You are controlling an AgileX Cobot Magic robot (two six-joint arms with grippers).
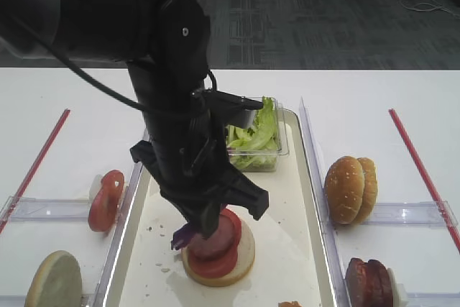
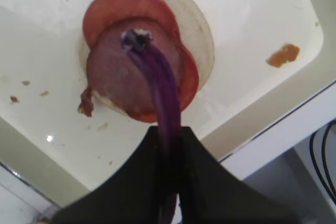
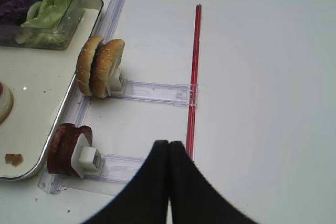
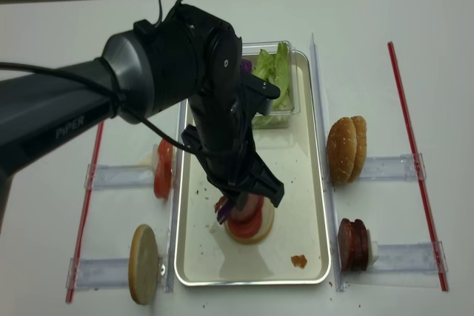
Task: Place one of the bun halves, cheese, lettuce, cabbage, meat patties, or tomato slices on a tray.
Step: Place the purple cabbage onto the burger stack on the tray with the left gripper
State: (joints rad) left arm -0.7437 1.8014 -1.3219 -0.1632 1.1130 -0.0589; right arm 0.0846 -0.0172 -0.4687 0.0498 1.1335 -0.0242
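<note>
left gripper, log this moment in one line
left gripper: shut on cabbage | over meat patty stack | tray | right gripper: shut, empty

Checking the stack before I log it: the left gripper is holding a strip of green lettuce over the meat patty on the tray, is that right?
Not quite. The left gripper is shut on a strip of purple cabbage, not green lettuce, as the left wrist view shows. The rest holds: it hangs over the meat patty stacked on the tray.
</note>
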